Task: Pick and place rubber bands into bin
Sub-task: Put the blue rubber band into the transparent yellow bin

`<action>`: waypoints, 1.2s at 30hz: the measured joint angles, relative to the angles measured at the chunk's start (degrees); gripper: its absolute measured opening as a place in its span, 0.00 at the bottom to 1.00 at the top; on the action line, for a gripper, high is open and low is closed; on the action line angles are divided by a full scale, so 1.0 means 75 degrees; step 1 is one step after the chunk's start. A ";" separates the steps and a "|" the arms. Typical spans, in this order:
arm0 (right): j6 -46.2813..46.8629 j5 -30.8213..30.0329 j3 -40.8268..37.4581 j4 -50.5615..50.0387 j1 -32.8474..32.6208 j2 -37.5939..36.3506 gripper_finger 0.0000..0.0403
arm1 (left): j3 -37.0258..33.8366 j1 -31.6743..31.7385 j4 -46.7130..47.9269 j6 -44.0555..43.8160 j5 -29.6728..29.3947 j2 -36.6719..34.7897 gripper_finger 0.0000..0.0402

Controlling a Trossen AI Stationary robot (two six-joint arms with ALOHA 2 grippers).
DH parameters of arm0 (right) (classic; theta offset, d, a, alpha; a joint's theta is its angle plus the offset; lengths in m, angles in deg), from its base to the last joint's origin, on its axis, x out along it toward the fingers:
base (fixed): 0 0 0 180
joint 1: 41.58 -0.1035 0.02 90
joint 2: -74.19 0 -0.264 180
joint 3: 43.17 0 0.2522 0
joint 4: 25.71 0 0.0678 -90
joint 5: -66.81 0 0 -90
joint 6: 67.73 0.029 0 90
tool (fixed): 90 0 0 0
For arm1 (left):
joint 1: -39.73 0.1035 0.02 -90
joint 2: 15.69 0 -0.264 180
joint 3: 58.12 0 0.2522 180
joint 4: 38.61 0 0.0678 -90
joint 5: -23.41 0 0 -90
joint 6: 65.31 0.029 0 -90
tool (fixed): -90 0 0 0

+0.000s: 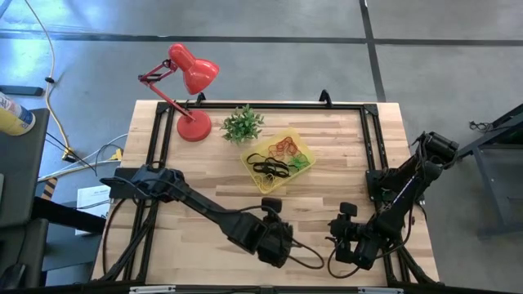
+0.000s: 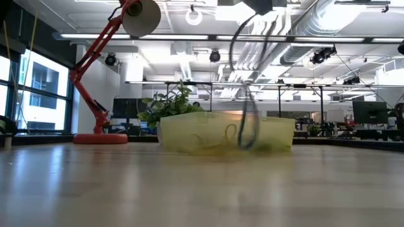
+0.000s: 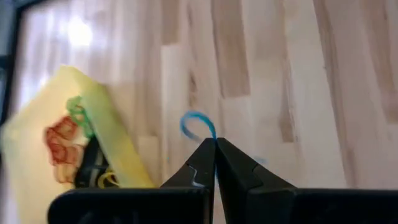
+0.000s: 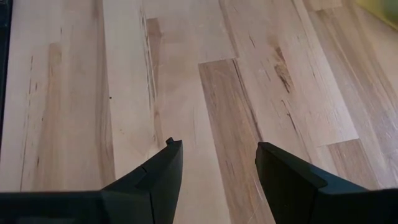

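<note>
Left gripper (image 3: 216, 144) clenched on a thin blue rubber band (image 3: 198, 123), lifted over the desk (image 1: 204, 167) at roughly 6 o'clock from the bin (image 1: 304, 140). Bin sitting mid-desk near the far edge, at 4 to 5 o'clock of the small green plant (image 1: 243, 122), already holding a heap of rubber bands (image 1: 276, 159) in black, red and green. Right gripper (image 4: 217, 163) released, jaws half open, waiting over bare wood at the near right.

Likely trouble: band pinched only at the very tips, so could slip free in transit. Could also catch the bin's near wall, or cling to the pads on release.
</note>
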 joint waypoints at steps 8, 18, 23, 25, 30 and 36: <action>0.0000 -0.0092 0.0000 0.0000 0.0000 0.0001 0.48 | 0.0827 0.0032 0.0416 0.0380 -0.0834 0.0009 0.00; 0.0011 -0.0181 0.0000 0.0000 0.0000 0.0000 0.48 | 0.1068 0.0813 0.0612 0.1309 -0.0891 0.0009 0.00; 0.0205 -0.0184 0.0000 0.0000 0.0000 0.0000 0.48 | 0.1068 0.1448 0.0590 0.2140 -0.0727 0.0009 0.00; 0.0273 -0.0181 0.0000 0.0003 0.0000 0.0001 0.48 | 0.1068 0.1749 0.0550 0.2423 -0.0681 0.0009 0.00; 0.0383 -0.0182 0.0000 0.0022 -0.0001 0.0002 0.48 | 0.1068 0.2519 0.0411 0.3143 -0.0338 0.0009 0.00; 0.0475 -0.0188 0.0000 0.0041 -0.0001 0.0002 0.48 | 0.0996 0.3394 -0.0119 0.3867 0.0319 0.0006 0.00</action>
